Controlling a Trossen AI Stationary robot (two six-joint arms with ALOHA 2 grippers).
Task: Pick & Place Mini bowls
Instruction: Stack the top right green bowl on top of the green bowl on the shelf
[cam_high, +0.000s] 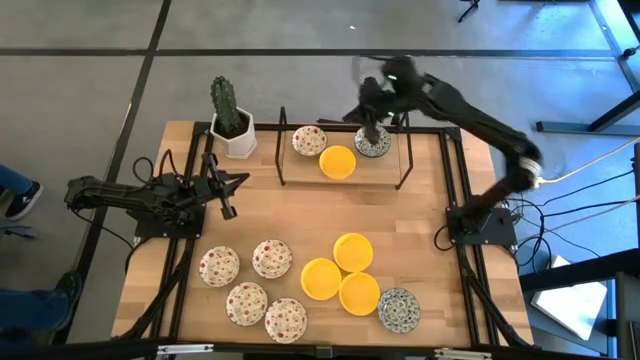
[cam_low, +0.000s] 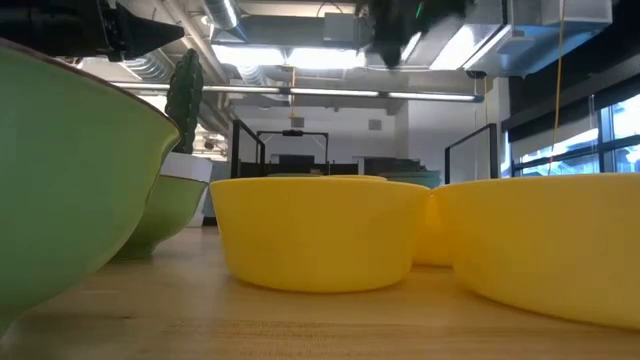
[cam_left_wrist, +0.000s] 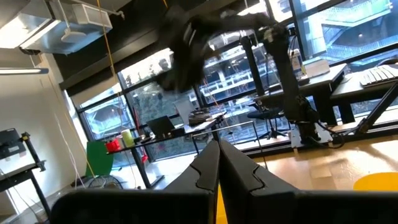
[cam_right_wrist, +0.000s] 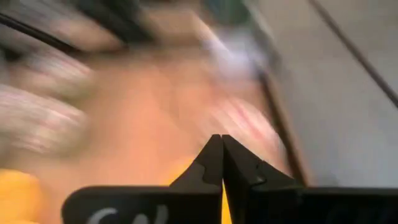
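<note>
Overhead view of a wooden bench w/ dark frame. Left claw at mid-left of frame, fingers pressed shut, holding nothing, pointing toward bench centre, above bare wood. Right claw at upper centre, also closed & empty, hovering over a green-grey patterned mini bowl on a low wooden rack at the top of the bench. Same rack also carrying a red-speckled mini bowl & a yellow mini bowl, touching each other. Potted cactus at upper left, just beside the rack.

Lower part of frame: four red-speckled bowls clustered at lower left; three yellow bowls touching one another at lower centre; one more green-grey bowl at lower right, touching the yellow group.

Table-level view: yellow bowls close up, green-sided bowl at left edge, cactus behind. Right wrist view blurred; closed fingertips visible, nothing between them.
</note>
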